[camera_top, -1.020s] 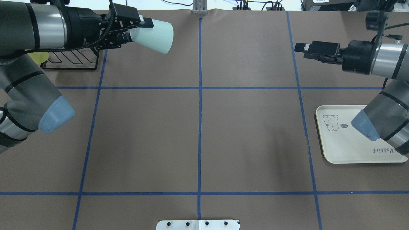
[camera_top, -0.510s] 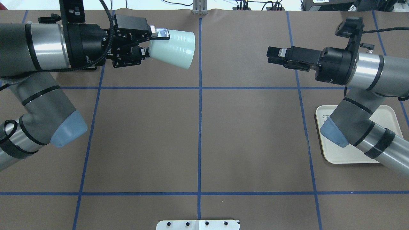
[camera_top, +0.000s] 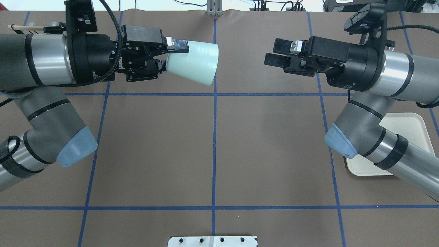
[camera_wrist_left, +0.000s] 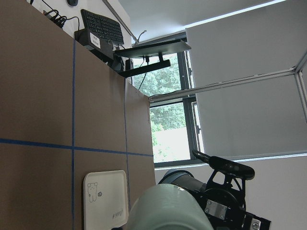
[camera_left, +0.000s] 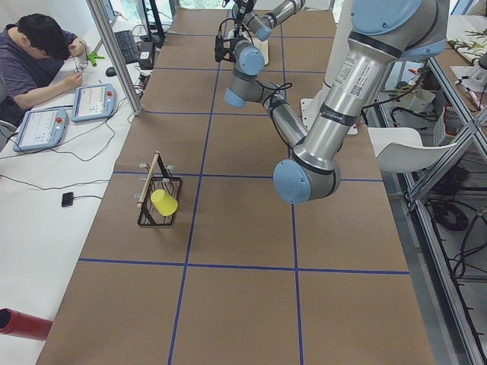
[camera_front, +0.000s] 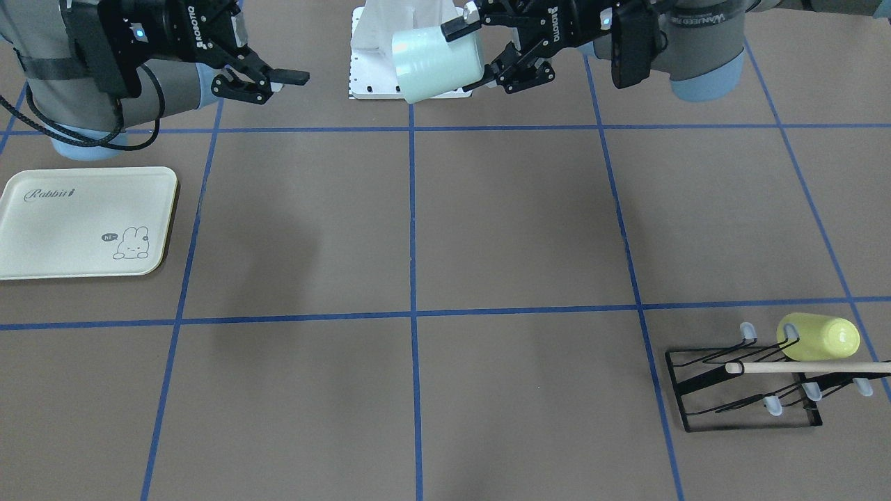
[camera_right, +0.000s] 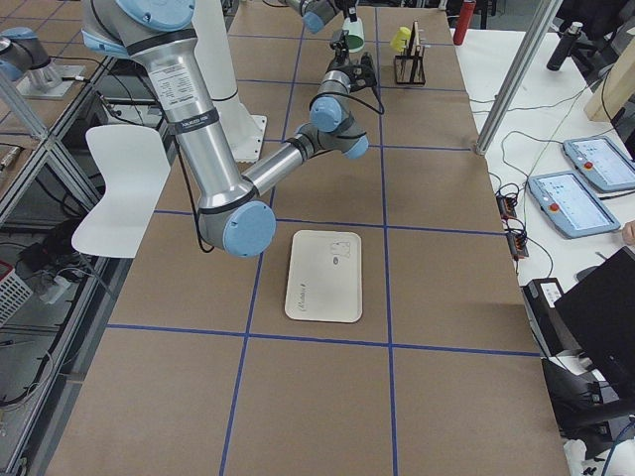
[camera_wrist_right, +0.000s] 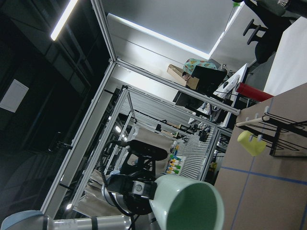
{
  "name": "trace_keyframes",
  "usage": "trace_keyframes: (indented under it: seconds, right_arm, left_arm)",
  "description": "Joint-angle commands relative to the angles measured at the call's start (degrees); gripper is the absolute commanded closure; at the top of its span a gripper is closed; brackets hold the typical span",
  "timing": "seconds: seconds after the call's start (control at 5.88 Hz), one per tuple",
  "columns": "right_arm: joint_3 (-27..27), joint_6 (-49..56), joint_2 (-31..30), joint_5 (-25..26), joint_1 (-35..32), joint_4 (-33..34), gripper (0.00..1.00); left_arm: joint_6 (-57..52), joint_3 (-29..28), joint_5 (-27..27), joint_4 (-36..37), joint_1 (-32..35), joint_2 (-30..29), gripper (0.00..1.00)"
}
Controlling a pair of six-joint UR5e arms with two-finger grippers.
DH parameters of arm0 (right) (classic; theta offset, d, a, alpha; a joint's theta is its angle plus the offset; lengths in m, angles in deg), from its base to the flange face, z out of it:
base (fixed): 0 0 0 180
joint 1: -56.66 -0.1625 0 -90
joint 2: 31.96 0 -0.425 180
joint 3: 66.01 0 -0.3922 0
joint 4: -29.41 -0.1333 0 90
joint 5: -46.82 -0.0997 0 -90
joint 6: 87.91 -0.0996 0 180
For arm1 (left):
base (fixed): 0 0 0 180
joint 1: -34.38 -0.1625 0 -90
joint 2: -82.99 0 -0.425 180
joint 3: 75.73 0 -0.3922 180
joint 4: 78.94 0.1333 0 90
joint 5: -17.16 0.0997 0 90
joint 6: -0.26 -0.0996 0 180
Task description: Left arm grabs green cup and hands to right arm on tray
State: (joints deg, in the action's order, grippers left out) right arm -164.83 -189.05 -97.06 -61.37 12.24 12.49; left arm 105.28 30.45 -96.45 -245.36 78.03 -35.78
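Both arms are drawing closer to the centre line than half a second back. At upper left, the left gripper [camera_top: 170, 55] is clamping the green cup [camera_top: 195, 63] by its narrow base, sideways above the table, with its mouth pointing at the right gripper [camera_top: 276, 52]. That gripper is hanging spread wide and empty, well apart from the cup. At lower right, the tray [camera_top: 408, 125] is lying partly under the right arm. The front-facing view is showing "Rabbit" on the tray and "ROBOTIQ" on both grippers.
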Motion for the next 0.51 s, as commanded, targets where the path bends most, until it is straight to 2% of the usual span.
trace_keyframes:
  seconds: [0.0, 0.17, 0.34]
  right_arm:
    - [-0.8, -2.0, 1.1, 3.7, 2.8, -0.1, 0.06]
    - [-0.8, -1.9, 1.2, 8.2, 6.8, -0.1, 0.06]
    - [-0.8, -1.9, 1.2, 9.0, 7.9, -0.2, 0.06]
  left_arm:
    - [0.4, 2.2, 0.1, -0.2, -2.3, -0.1, 1.0]
    - [0.4, 2.7, 0.2, -0.8, -2.9, -0.1, 1.0]
    - [1.3, 2.6, 0.4, -0.8, -3.0, -0.1, 1.0]
